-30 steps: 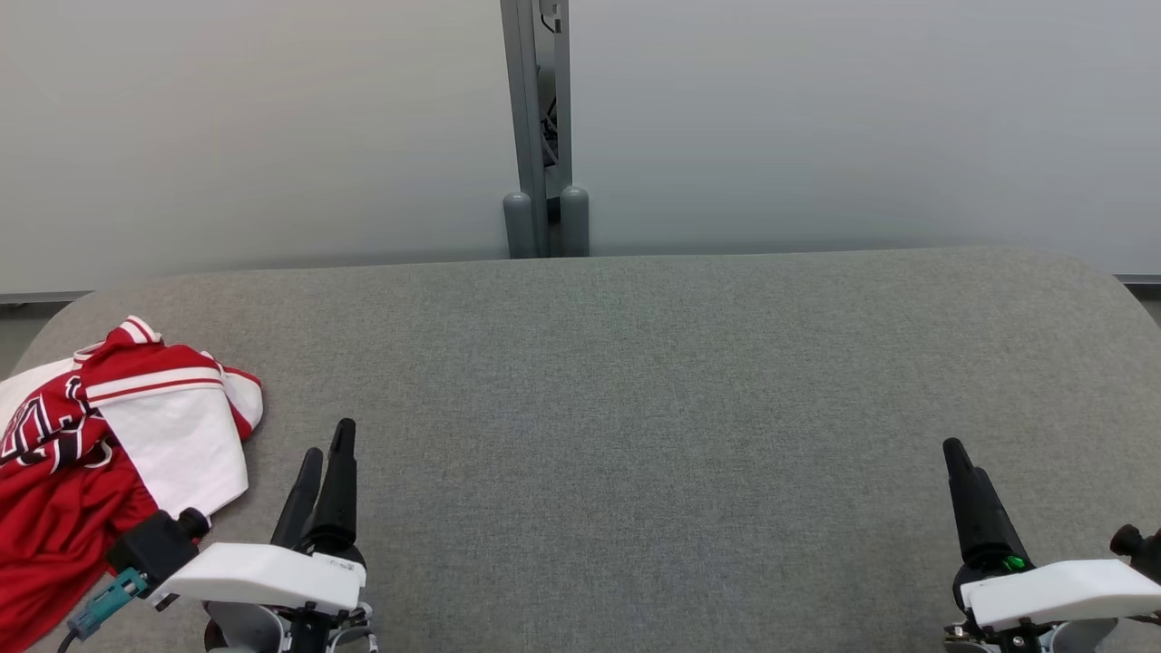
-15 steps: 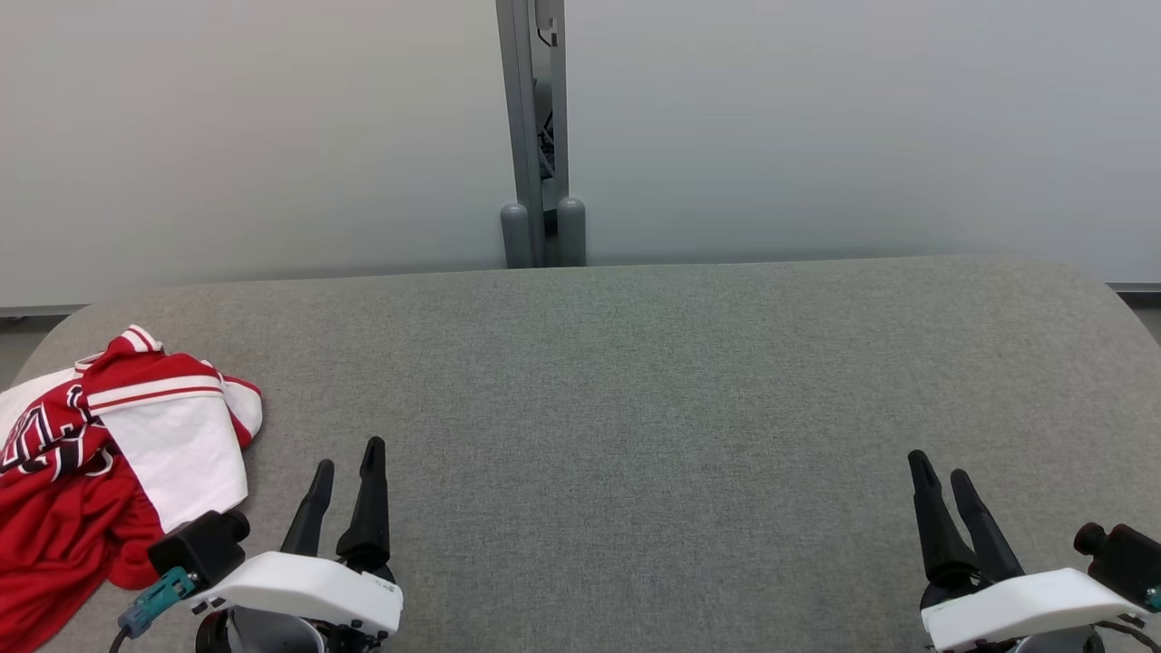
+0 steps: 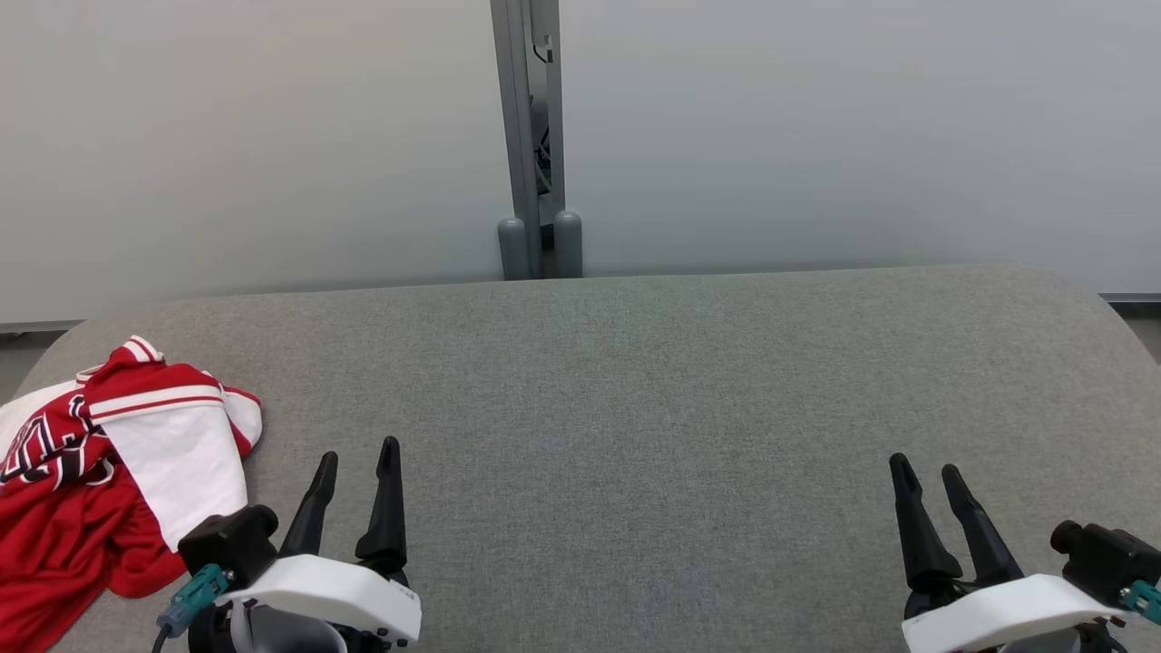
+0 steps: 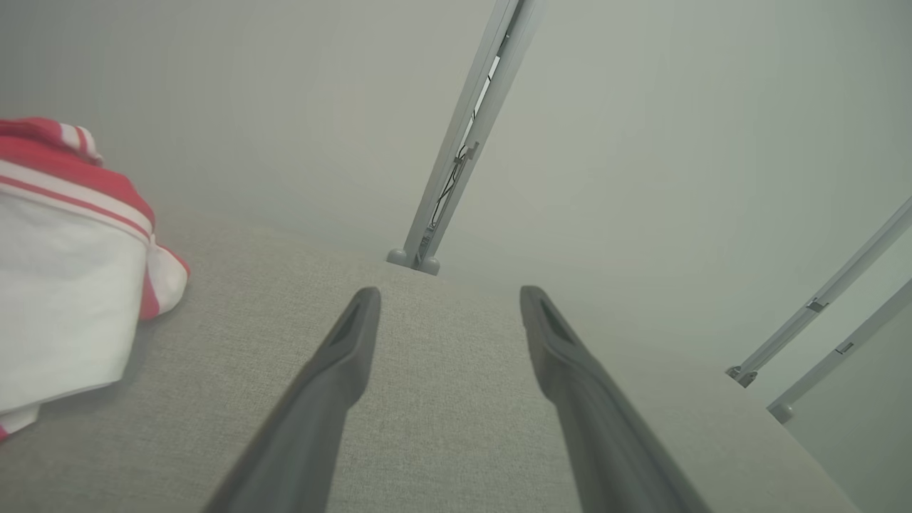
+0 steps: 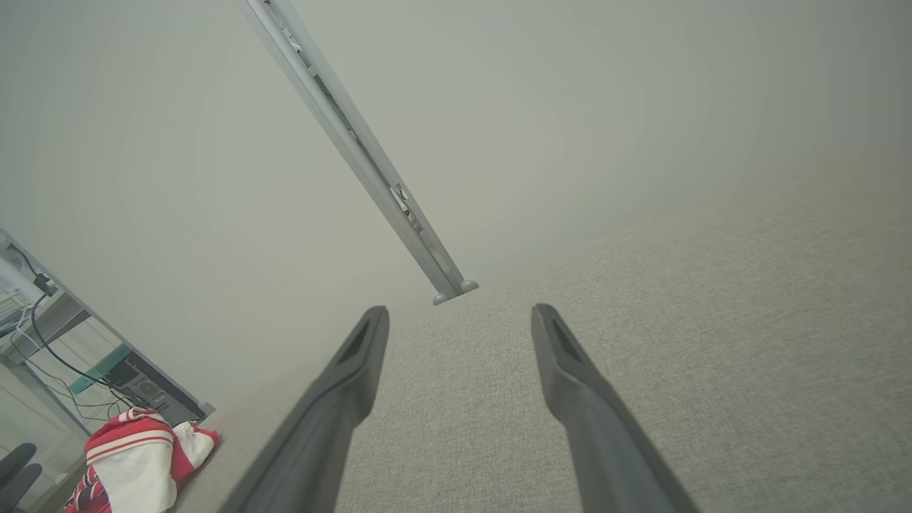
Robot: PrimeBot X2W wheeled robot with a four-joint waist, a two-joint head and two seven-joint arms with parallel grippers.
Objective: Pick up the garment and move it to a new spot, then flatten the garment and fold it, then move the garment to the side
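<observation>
you're at the very start of this one, as far as the scene tells. the garment (image 3: 100, 472), a red and white jersey, lies in a crumpled heap at the left end of the table (image 3: 635, 408), with a white sleeve panel flopped over the red body and part of the cloth running past the left edge of the head view. it is neither spread flat nor folded.

your left gripper (image 3: 359, 452) hovers low over the grey table top just to the right of the heap, near it but not touching, its two fingers spread apart with nothing between them. your right gripper (image 3: 923, 464) is well apart from the garment, over the right part of the table, jaws likewise spread and empty.

so by my reading every step is ahead of you: grasp and lift the garment, carry it to a new spot (the broad bare middle of the table looks the likely place), flatten it, fold it, then shift it aside. the left gripper is the one placed to begin.
</observation>
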